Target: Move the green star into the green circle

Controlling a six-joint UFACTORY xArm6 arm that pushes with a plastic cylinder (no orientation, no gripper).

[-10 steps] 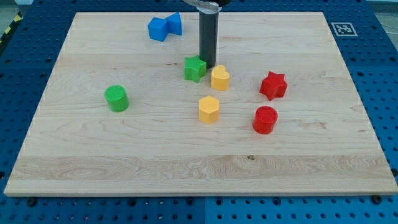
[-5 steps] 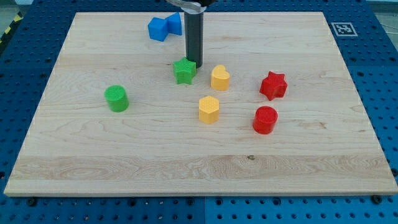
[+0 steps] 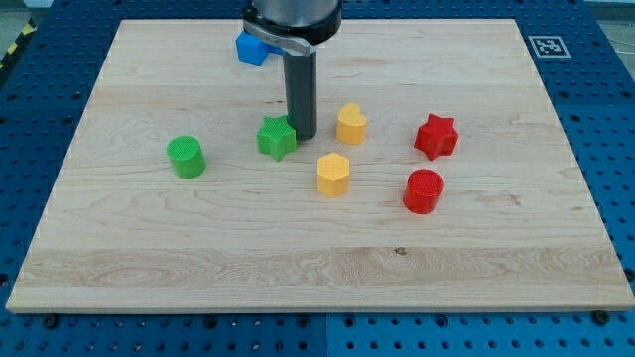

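Note:
The green star [image 3: 277, 138] lies near the board's middle, left of centre. The green circle [image 3: 186, 157], a short green cylinder, stands further to the view's left and a little lower. My tip [image 3: 304, 135] touches the board right against the star's right side, on the side away from the green circle. The rod rises straight up from it toward the view's top.
A yellow heart-shaped block [image 3: 350, 124] sits just right of my tip and a yellow hexagon [image 3: 333, 175] below it. A red star [image 3: 436, 137] and red cylinder [image 3: 423, 190] lie to the right. A blue block [image 3: 251, 48] is partly hidden behind the arm.
My tip has moved down and to the view's left, pushing the green star the same way, closer to the green circle. The other blocks have not moved.

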